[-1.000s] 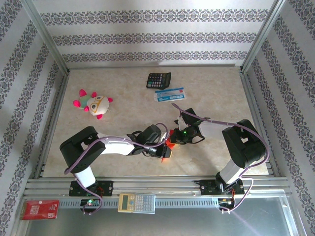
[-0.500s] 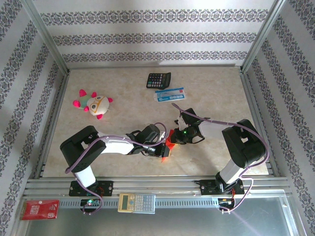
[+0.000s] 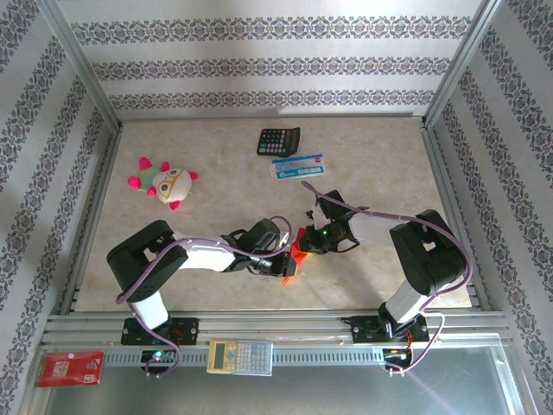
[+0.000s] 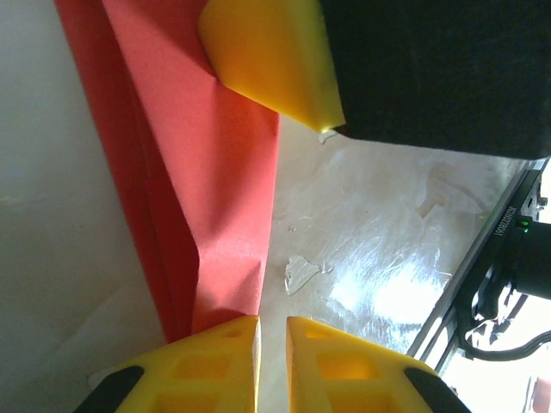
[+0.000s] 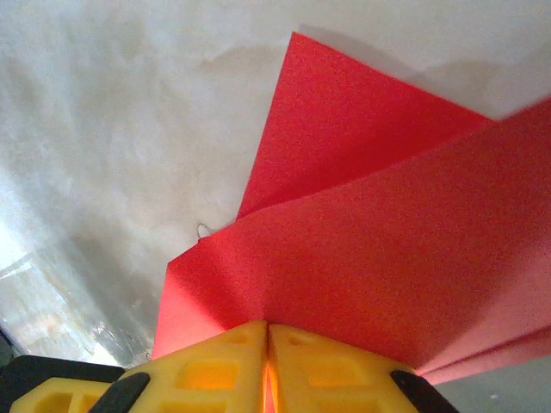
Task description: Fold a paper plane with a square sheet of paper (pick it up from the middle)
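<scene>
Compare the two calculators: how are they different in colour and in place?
The black calculator lies on the table at the far side, beside a blue and white packet. The pale yellow-grey calculator lies on the metal rail at the near edge, between the arm bases. Both lie flat, with nothing touching them.

A folded sheet of thin red paper (image 3: 295, 256) sits at table centre between the left gripper (image 3: 283, 252) and right gripper (image 3: 308, 243). Behind it lie a black calculator (image 3: 278, 140) and a blue-and-white packet (image 3: 297, 166); a stuffed toy (image 3: 163, 181) lies far left; a second calculator (image 3: 240, 356) rests on the near rail.
</scene>
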